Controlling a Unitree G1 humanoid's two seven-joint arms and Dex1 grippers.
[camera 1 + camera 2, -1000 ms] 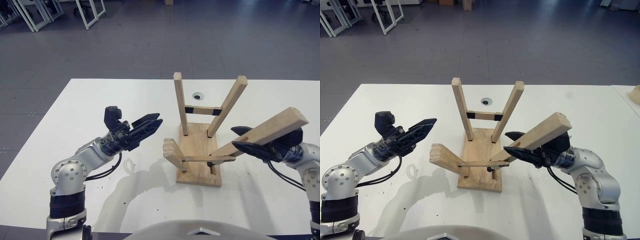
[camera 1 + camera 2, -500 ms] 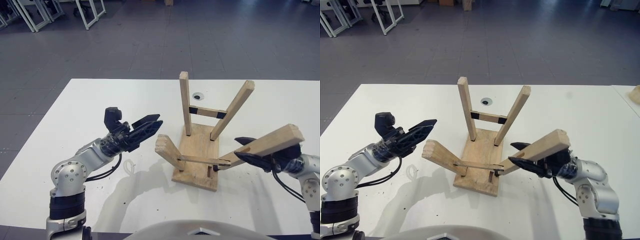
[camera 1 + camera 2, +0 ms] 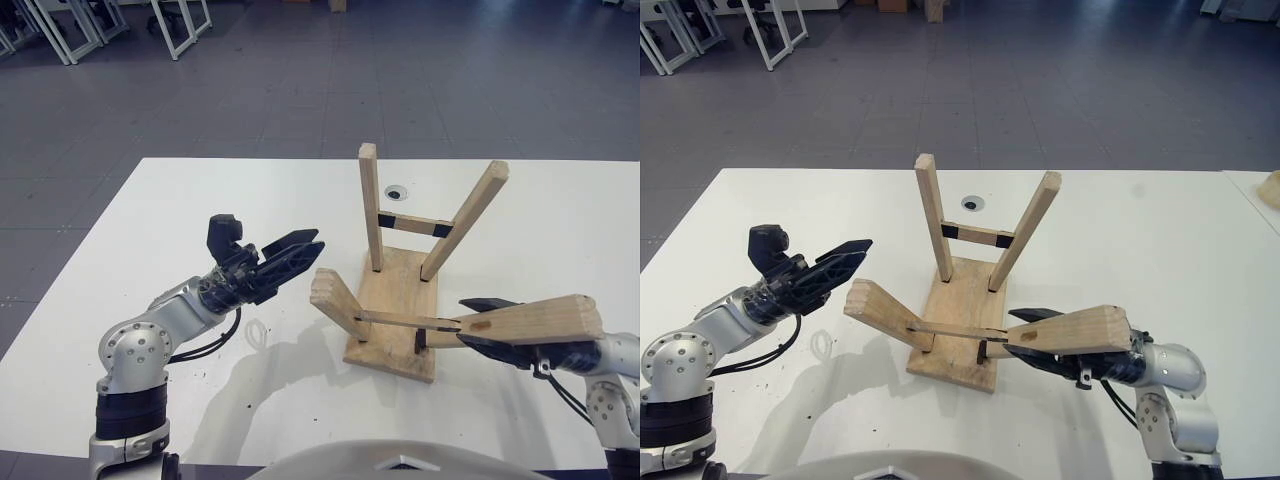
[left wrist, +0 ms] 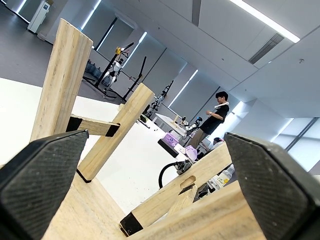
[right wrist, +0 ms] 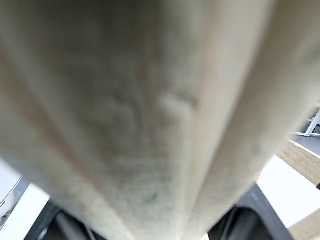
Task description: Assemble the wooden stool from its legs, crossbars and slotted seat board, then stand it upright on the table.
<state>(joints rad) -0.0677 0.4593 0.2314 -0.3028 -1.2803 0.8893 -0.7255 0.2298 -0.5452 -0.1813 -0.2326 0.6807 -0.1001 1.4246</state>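
While my right gripper point(image 3: 470, 322) clamps the pale wooden leg point(image 3: 540, 318) at a slant at 4 o'clock of the flat slotted wooden seat board point(image 3: 400, 285), my left gripper point(image 3: 303, 248) hovers spread open at its 9 o'clock, touching nothing.

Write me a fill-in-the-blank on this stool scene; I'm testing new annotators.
The right gripper is shut on a wooden ____.
The left gripper is ____ and holds nothing.
____ far legs stand on the seat board, joined by a crossbar.
Missing words: leg; open; two.
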